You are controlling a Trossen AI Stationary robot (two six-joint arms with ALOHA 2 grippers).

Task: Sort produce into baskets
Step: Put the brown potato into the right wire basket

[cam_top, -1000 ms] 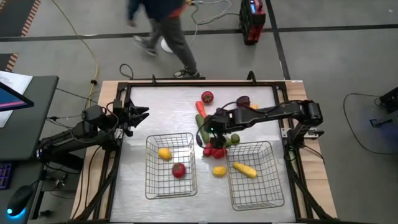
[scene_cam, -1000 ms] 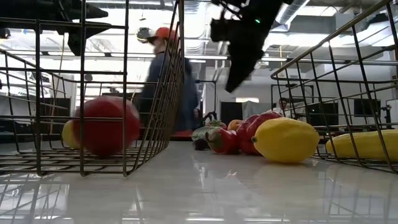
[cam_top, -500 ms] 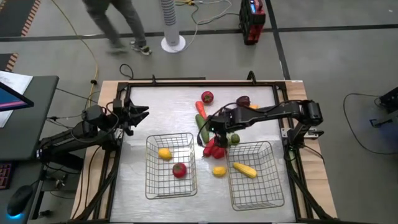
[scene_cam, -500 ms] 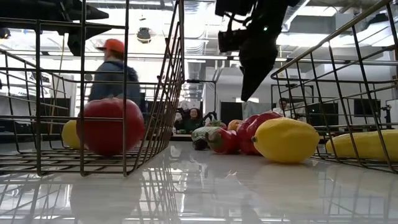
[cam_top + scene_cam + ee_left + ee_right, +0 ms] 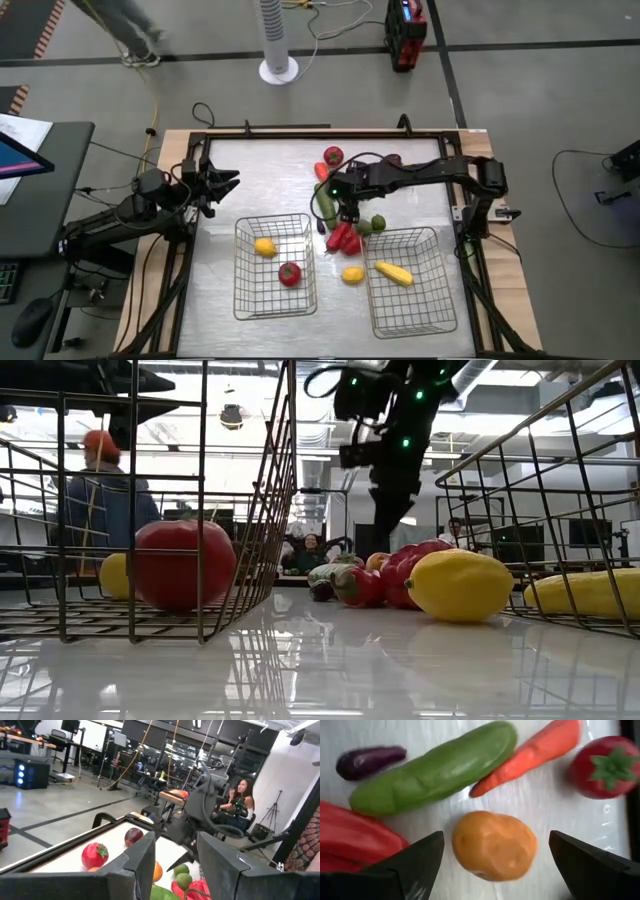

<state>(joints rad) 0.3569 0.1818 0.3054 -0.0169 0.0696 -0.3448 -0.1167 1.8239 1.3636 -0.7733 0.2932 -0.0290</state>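
Observation:
My right gripper hangs open over the loose produce pile at mid-table. In the right wrist view its two fingers stand on either side of a round orange fruit without visibly touching it. Around the fruit lie a green cucumber, a carrot, a tomato, a small dark eggplant and red peppers. The left wire basket holds a lemon and a tomato. The right wire basket holds a corn cob. My left gripper waits open at the table's left.
A yellow lemon lies on the table between the two baskets. A green lime and a dark maroon piece lie near the right arm. A black frame rims the table. People stand and sit in the room beyond.
My right gripper has come down toward the produce pile and shifted slightly toward the far edge, still open. The tomato in the left basket has rolled a little. A person beyond the far edge has walked off to the left.

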